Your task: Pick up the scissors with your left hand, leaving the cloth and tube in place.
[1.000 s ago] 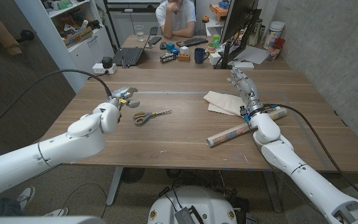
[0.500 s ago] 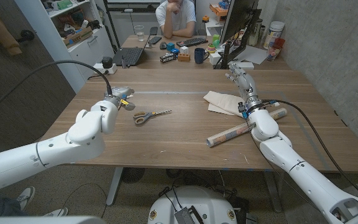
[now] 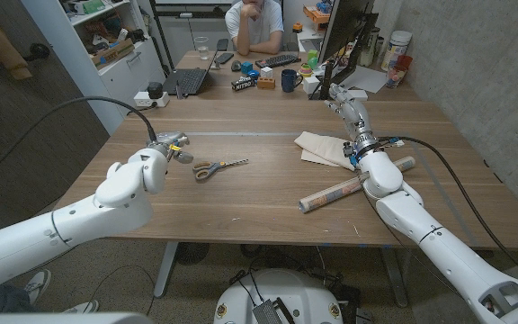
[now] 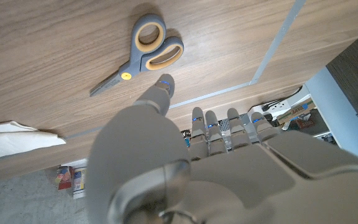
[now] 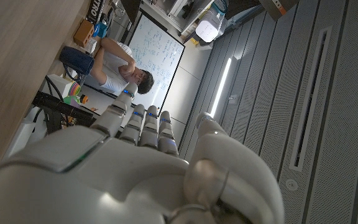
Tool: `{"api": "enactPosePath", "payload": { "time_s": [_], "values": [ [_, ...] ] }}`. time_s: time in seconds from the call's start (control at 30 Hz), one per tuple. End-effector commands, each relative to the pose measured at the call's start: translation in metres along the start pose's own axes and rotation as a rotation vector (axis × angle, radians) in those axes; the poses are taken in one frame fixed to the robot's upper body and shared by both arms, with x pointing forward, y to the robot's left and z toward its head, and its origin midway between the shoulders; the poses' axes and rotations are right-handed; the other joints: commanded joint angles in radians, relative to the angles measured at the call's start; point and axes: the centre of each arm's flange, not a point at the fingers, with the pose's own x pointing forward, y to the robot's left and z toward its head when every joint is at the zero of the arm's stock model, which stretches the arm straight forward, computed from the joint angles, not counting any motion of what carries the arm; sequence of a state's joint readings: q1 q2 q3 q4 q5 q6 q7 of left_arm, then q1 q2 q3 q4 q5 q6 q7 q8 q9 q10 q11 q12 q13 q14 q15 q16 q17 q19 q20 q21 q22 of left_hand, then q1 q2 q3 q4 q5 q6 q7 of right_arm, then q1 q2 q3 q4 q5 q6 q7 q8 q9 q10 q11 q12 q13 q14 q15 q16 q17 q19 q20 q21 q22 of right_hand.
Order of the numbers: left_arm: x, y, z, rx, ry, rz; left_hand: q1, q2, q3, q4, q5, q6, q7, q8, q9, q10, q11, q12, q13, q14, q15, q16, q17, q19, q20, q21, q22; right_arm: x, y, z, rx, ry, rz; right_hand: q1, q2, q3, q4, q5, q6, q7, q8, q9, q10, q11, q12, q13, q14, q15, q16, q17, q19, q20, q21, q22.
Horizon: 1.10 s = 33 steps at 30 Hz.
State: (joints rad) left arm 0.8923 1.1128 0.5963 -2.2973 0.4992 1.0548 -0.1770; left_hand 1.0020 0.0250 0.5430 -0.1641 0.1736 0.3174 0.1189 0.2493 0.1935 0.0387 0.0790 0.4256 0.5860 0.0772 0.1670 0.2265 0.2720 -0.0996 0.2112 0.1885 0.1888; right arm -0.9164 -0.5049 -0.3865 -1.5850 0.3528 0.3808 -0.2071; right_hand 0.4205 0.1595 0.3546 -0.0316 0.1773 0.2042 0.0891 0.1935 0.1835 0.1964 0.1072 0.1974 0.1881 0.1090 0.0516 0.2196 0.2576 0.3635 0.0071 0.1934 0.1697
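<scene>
Scissors lie on the table just beside the empty, spread-fingered left hand.

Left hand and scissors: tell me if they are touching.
Apart. The left wrist view shows bare wood between the left hand and the scissors; the head view also shows a gap beside the handles.

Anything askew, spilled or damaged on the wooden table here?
Nothing stands out. The grey-and-tan scissors lie closed and flat, the beige cloth sits folded, and the printed tube rests on its side, none visibly damaged. The left hand holds nothing.
</scene>
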Motion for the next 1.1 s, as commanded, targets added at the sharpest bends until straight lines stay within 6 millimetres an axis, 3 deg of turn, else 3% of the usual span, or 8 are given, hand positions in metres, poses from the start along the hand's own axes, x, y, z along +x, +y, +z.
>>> {"api": "enactPosePath", "payload": {
  "time_s": [0.03, 0.13, 0.27, 0.5, 0.7, 1.1],
  "values": [
    [0.016, -0.009, -0.008, -0.161, 0.021, -0.160, 0.003, 0.017, -0.013, 0.006, 0.002, 0.028, -0.027, 0.009, 0.002, -0.003, 0.013, 0.016, 0.020, -0.004, 0.014, 0.011, 0.012, -0.018, 0.005, 0.005, 0.002, 0.010, 0.007, 0.005, -0.012, -0.012, 0.031, -0.008, 0.001, -0.004, 0.002, 0.001, 0.010, 0.004, 0.008, 0.006, 0.007, 0.002, 0.003, 0.006, 0.005, 0.005, 0.008, 0.001, -0.002, 0.004, 0.003, 0.005],
    [0.016, -0.002, -0.004, -0.130, 0.026, -0.154, -0.020, 0.024, -0.037, 0.017, 0.002, 0.092, -0.059, 0.024, 0.001, -0.010, 0.012, 0.032, 0.045, -0.010, 0.021, 0.018, 0.026, -0.042, 0.005, 0.003, 0.003, 0.009, 0.006, 0.006, -0.011, -0.012, 0.030, -0.009, 0.001, -0.005, 0.002, 0.001, 0.012, 0.004, 0.009, 0.006, 0.005, 0.002, 0.002, 0.006, 0.005, 0.005, 0.008, 0.001, -0.003, 0.004, 0.003, 0.005],
    [0.012, 0.010, 0.005, -0.037, 0.040, -0.108, -0.032, 0.025, -0.053, 0.019, 0.002, 0.134, -0.065, 0.032, 0.000, -0.029, 0.009, 0.037, 0.060, -0.014, 0.019, 0.022, 0.034, -0.051, 0.005, 0.005, 0.004, 0.008, 0.003, 0.005, -0.005, -0.013, 0.026, -0.010, 0.000, -0.006, 0.002, 0.000, 0.014, 0.003, 0.009, 0.006, 0.004, 0.002, 0.002, 0.006, 0.004, 0.006, 0.007, 0.001, -0.006, 0.005, 0.002, 0.005],
    [0.016, 0.017, 0.017, 0.100, 0.102, -0.097, -0.041, 0.024, -0.067, 0.018, 0.002, 0.138, -0.064, 0.023, -0.001, -0.071, 0.011, 0.023, 0.067, -0.046, 0.023, 0.017, 0.039, -0.062, 0.005, 0.007, 0.005, 0.008, 0.000, 0.005, -0.001, -0.026, 0.019, -0.011, -0.001, -0.008, 0.003, 0.000, 0.017, 0.002, 0.009, 0.006, 0.004, 0.002, 0.001, 0.006, 0.003, 0.006, 0.007, 0.001, -0.009, 0.006, 0.001, 0.005],
    [0.013, 0.014, 0.027, 0.189, 0.133, -0.023, -0.053, 0.024, -0.079, 0.020, 0.001, 0.142, -0.037, 0.016, -0.001, -0.080, 0.017, 0.018, 0.070, -0.055, 0.026, 0.018, 0.042, -0.073, 0.005, 0.007, 0.005, 0.007, -0.004, 0.007, 0.009, -0.050, 0.008, -0.013, -0.001, -0.010, 0.003, -0.001, 0.022, 0.002, 0.010, 0.006, 0.004, 0.002, 0.002, 0.006, 0.002, 0.006, 0.007, 0.001, -0.011, 0.008, 0.001, 0.005],
    [0.015, -0.010, 0.027, 0.098, 0.143, -0.008, -0.064, 0.024, -0.090, 0.022, 0.001, 0.144, -0.022, 0.008, -0.002, -0.070, 0.022, 0.021, 0.072, -0.049, 0.032, 0.026, 0.045, -0.078, 0.005, 0.009, 0.006, 0.013, -0.007, 0.011, 0.009, -0.061, 0.014, -0.015, -0.001, -0.012, 0.003, -0.001, 0.027, 0.001, 0.011, 0.006, 0.006, -0.001, 0.002, 0.006, 0.002, 0.003, 0.007, 0.000, -0.011, 0.007, 0.002, 0.005]
  ]
}}
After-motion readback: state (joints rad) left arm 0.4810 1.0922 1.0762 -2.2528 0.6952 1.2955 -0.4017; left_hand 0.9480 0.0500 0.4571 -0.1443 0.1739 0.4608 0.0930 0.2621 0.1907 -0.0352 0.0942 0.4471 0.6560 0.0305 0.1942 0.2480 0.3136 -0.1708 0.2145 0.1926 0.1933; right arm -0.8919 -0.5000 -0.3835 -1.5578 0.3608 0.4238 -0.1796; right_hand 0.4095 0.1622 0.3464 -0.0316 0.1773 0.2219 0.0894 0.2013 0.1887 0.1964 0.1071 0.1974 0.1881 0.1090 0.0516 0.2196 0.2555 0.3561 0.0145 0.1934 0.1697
